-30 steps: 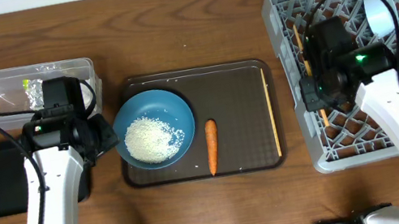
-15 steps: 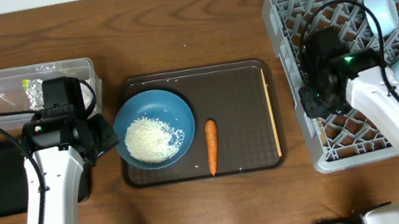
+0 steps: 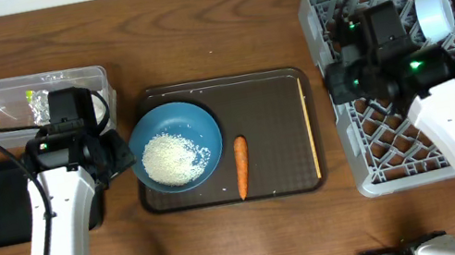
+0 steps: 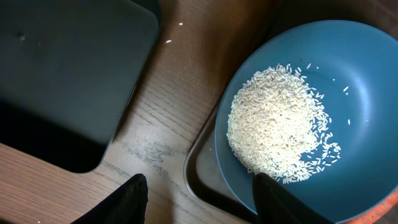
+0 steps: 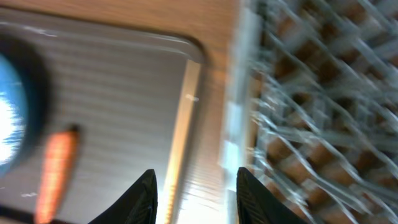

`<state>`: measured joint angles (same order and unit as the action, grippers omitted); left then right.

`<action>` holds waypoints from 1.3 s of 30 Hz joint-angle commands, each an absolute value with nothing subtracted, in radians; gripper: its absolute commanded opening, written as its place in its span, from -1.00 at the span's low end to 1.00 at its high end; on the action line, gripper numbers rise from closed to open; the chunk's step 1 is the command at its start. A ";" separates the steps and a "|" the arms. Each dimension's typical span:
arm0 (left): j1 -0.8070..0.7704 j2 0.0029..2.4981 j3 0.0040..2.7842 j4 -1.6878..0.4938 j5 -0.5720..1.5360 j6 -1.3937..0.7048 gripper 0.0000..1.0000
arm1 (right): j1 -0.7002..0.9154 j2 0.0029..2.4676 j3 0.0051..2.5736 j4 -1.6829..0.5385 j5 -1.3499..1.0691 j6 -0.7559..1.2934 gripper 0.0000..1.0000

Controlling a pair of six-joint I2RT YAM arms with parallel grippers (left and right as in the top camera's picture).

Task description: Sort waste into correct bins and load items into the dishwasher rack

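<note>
Teal-blue dish (image 3: 198, 119) sat at the left end of the brown serving tray (image 3: 273, 119) with a heap of white rice (image 3: 172, 159) in it. The orange carrot (image 3: 241, 166) lay on the tray just right of the dish. The left gripper (image 4: 202, 199) was spread wide and empty, one finger over bare table, the other over the dish rim. The right gripper (image 5: 198, 196), blurred, was also spread and empty, above the tray's right edge beside the grey dishwasher rack (image 3: 387, 182).
</note>
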<state>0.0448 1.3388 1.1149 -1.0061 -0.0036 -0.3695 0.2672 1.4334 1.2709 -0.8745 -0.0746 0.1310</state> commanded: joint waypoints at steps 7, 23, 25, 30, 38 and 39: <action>0.049 1.333 1.117 -1.009 -0.008 -0.379 0.11 | 0.447 1.621 1.220 -0.867 0.036 0.319 -0.28; 0.049 1.333 1.117 -1.009 -0.008 -0.379 0.11 | 0.477 1.954 1.220 -0.854 0.101 0.448 -0.30; 0.049 1.333 1.117 -1.009 -0.008 -0.379 0.11 | 0.478 1.975 1.220 -0.852 0.101 0.449 -0.30; 0.049 1.333 1.117 -1.009 -0.008 -0.378 0.11 | 0.480 2.009 1.219 -0.852 0.101 0.449 -0.31; 0.049 1.333 1.117 -1.009 -0.008 -0.379 0.11 | 0.480 2.012 1.219 -0.853 0.099 0.456 -0.94; 0.049 1.333 1.117 -1.010 -0.008 -0.379 0.11 | 0.480 2.012 1.219 -0.853 0.097 0.457 -0.97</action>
<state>0.0448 1.3388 1.1149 -1.0065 -0.0032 -0.3695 0.4690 1.9549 1.2427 -0.8513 0.0727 0.4446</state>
